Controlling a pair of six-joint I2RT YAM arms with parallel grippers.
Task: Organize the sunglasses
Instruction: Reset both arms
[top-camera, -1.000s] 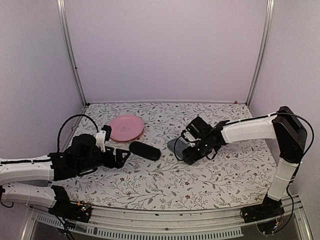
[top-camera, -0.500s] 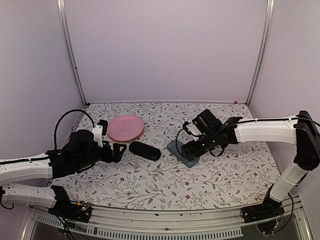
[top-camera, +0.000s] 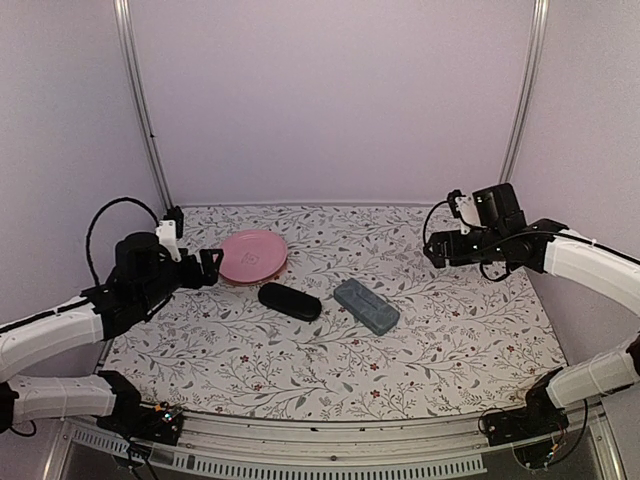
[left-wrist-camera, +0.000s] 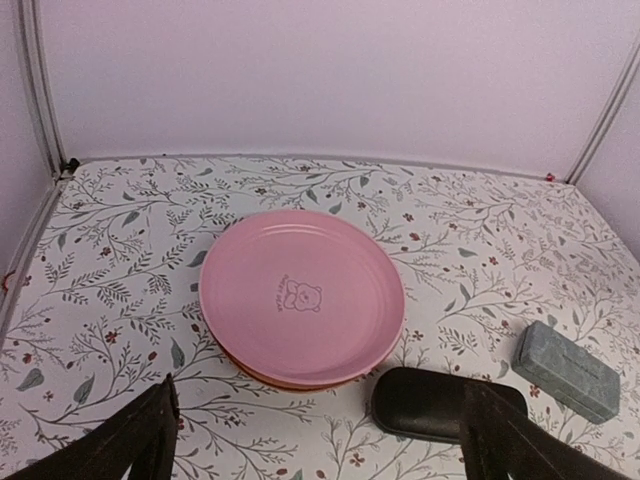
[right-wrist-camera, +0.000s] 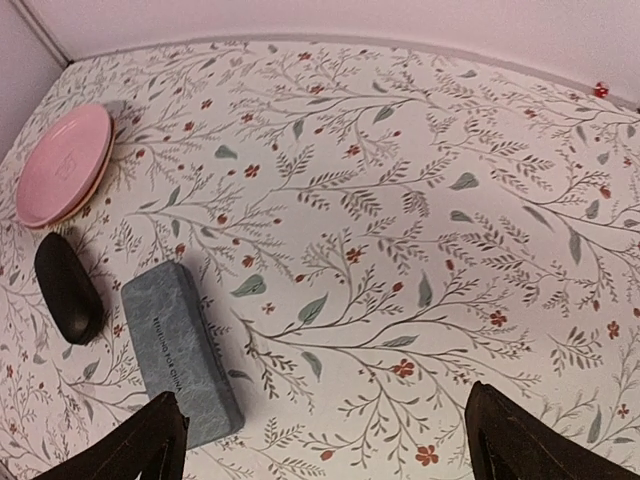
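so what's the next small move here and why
Probably just retreat and stop: no sunglasses show in any view, the black oval case and grey-blue case lie shut by the pink plate, and the left fingers and right fingers hang open, empty, clear of both.

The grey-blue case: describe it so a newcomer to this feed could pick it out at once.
Start at the floral-patterned table and find the pink plate at its left rear. To the plate's right and nearer the front edge lie two cases, apart; the grey-blue case is the right one. Unlike the rounded black oval case, it is a rectangular block with square corners.
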